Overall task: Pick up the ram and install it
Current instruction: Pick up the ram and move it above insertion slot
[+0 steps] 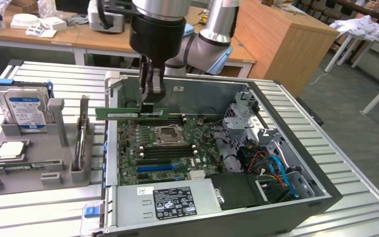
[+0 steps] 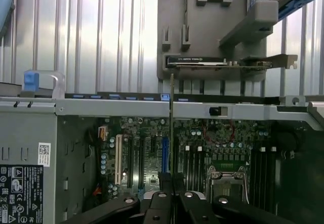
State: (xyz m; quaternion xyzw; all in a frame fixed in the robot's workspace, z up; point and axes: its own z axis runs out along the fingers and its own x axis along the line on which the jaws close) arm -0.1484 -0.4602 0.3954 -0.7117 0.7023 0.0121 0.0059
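Gripper (image 1: 150, 104): jaws almost closed, clamped on the ram
Ram (image 1: 117, 112): held level in the air, above the motherboard (image 1: 143, 143) inside the open case (image 1: 206, 91)
Drive (image 1: 23, 106): upright on the tray (image 1: 18, 180)

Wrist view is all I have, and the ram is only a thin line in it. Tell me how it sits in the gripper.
Observer: From the exterior view, the gripper is shut on the ram, which hangs level with its flat green face showing.
Operator: Give me its height over the board.
Observer: It is well above the motherboard, roughly up at the case's open rim, and not in any slot.
Operator: Report its ends.
Observer: The end toward the exterior view's left pokes out past the case wall.
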